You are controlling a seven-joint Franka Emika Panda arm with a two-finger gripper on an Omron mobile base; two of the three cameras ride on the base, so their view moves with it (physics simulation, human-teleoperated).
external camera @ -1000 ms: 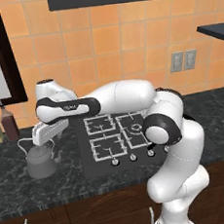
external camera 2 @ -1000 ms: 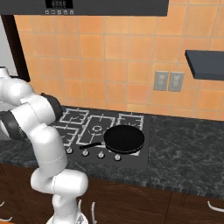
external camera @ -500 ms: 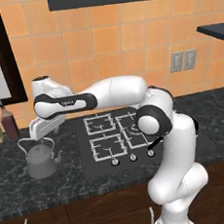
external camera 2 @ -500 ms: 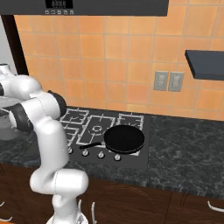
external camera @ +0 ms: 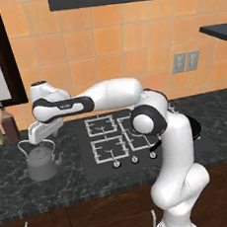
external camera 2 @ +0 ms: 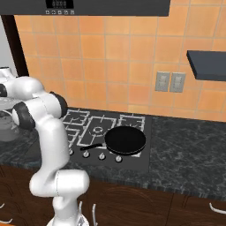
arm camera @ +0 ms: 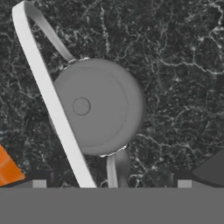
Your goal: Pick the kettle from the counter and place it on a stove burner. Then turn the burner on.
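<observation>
From my remote seat I see the arm (external camera: 108, 93) reaching out to the left over the counter (external camera: 24, 187), its gripper (external camera: 38, 135) poised directly above the kettle (external camera: 40, 162) without touching it. The jaws stand spread wide, with nothing between them. The kettle sits upright on the dark stone, left of the cooktop (external camera: 108, 141) and apart from it, with two bottles (external camera: 1, 126) near the wall behind it. Looking straight down from the hand, I find the kettle's round lid (arm camera: 94, 107) with its knob at the centre, the pale handle (arm camera: 48, 96) arching diagonally across it and the short spout (arm camera: 117, 168) pointing toward the bottom edge. From the right side, a black pan (external camera 2: 125, 140) rests on the cooktop's front right, and the rear-left burner (external camera: 101, 125) is bare.
</observation>
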